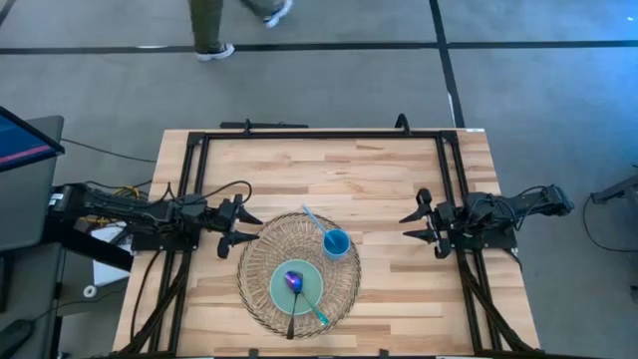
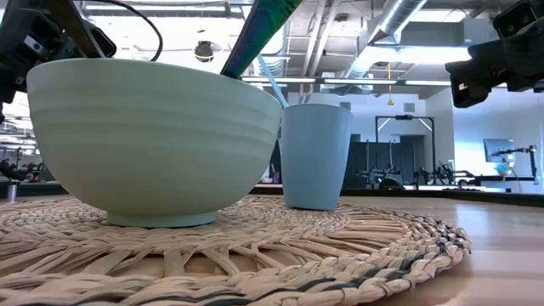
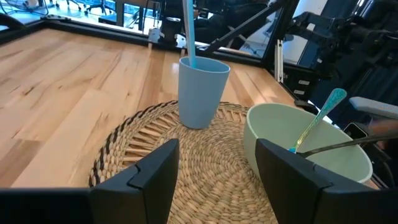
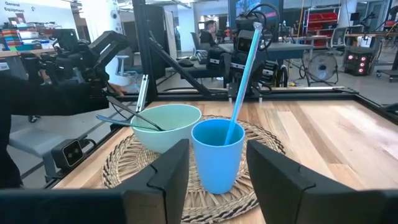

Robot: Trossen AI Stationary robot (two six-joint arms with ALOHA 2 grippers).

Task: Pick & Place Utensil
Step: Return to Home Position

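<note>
Woven mat (image 1: 261, 249) holds everything: green bowl (image 1: 296, 286) with blue spoon (image 1: 314, 311) at its centre, blue cup (image 1: 336, 242) with straw (image 1: 313, 219) on its back-right part. Left gripper (image 1: 249, 227) and right gripper (image 1: 409, 226) flank the mat, both spread and empty. We judge that only drawing both arms back home remains.

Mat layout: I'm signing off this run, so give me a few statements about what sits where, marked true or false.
The straw stands in the cup. True.
The cup sits inside the bowl. False: it stands beside the bowl, on the mat.
The spoon lies in the cup. False: it is in the bowl.
The left arm and right arm have open, empty jaws. True.
</note>
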